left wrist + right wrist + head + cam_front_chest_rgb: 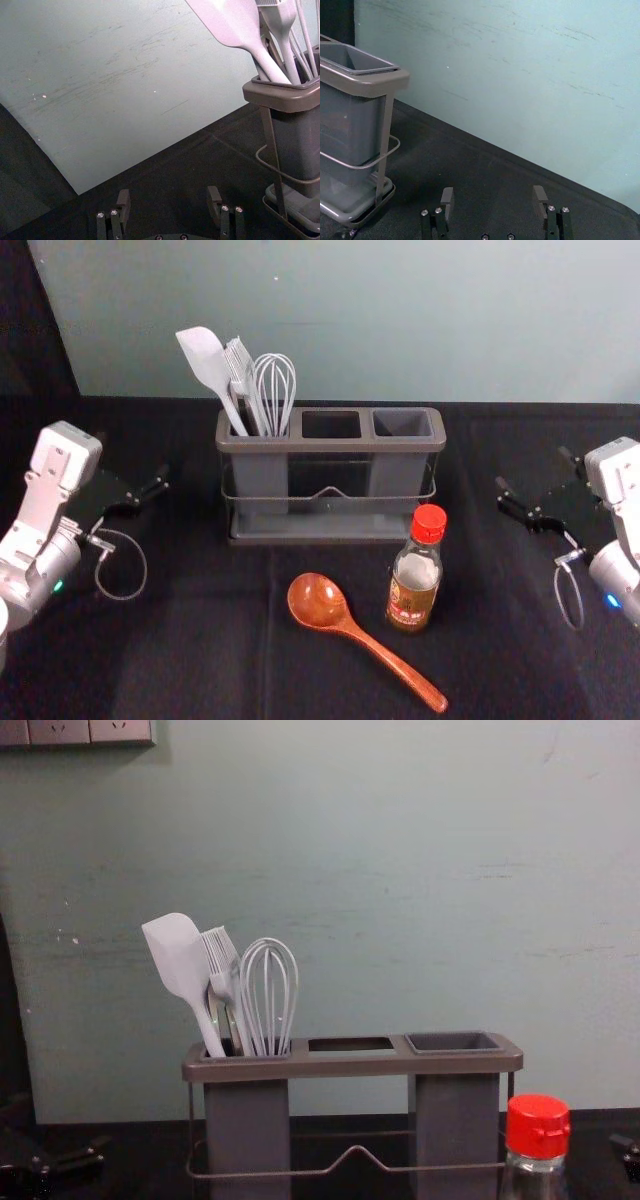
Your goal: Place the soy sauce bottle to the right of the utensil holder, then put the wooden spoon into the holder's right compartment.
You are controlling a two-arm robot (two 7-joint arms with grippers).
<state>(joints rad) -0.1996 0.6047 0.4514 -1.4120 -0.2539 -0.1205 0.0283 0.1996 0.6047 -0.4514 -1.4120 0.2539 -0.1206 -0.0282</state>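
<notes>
The left gripper point(133, 456) hangs over the dark cloth point(200, 660) beyond the holder's left end, with a gap between its 2 fingertips and nothing gripped. The right gripper point(533, 468) hangs off the right end, its 2 fingertips also parted and holding nothing.

The holder point(330, 444) sits between the 2 grippers, apart from both. In its left compartment point(260, 477), the side toward the left gripper, stand a spatula point(205, 360), a brush point(240, 370) and a whisk point(274, 390). The right compartment point(400, 475) is toward the right gripper.

The bottle point(415, 585) stands upright, nearer the robot than the right gripper and to its left, in front of the holder. The spoon point(318, 602) lies between the grippers, nearer the robot than both, bowl toward the left gripper's side, just beside the bottle.
</notes>
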